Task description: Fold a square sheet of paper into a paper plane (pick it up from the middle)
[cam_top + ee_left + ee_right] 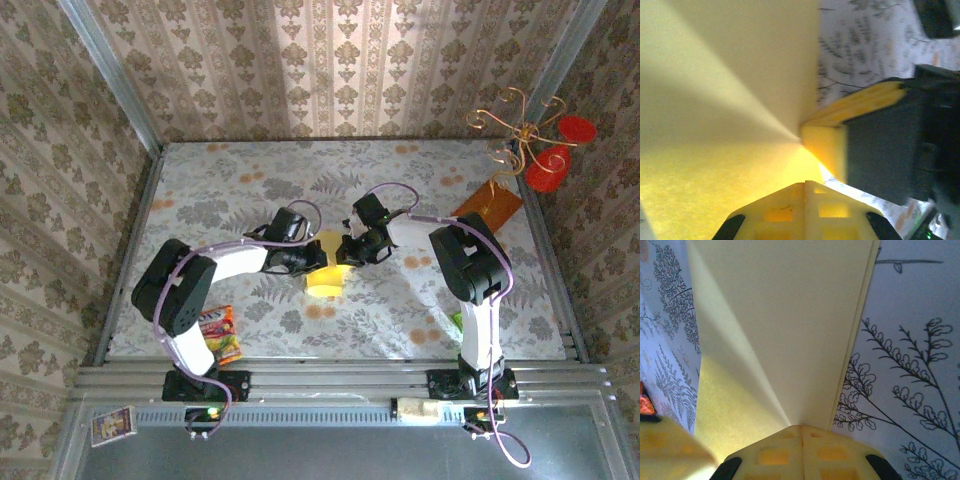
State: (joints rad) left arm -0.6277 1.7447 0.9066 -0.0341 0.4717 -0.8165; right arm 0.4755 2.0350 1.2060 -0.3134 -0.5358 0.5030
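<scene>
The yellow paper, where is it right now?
In the top view, the yellow paper is at the middle of the table, with the shut left end effector moving above it and the right end effector on its right.

The thin pale-yellow sheet of paper is at the centre of the floral-print bench, the left tool shut and moving over its left side, the right tool on its right. A stiff orange-brown square board lies far right, a multicoloured snack packet at the near left edge.
</scene>
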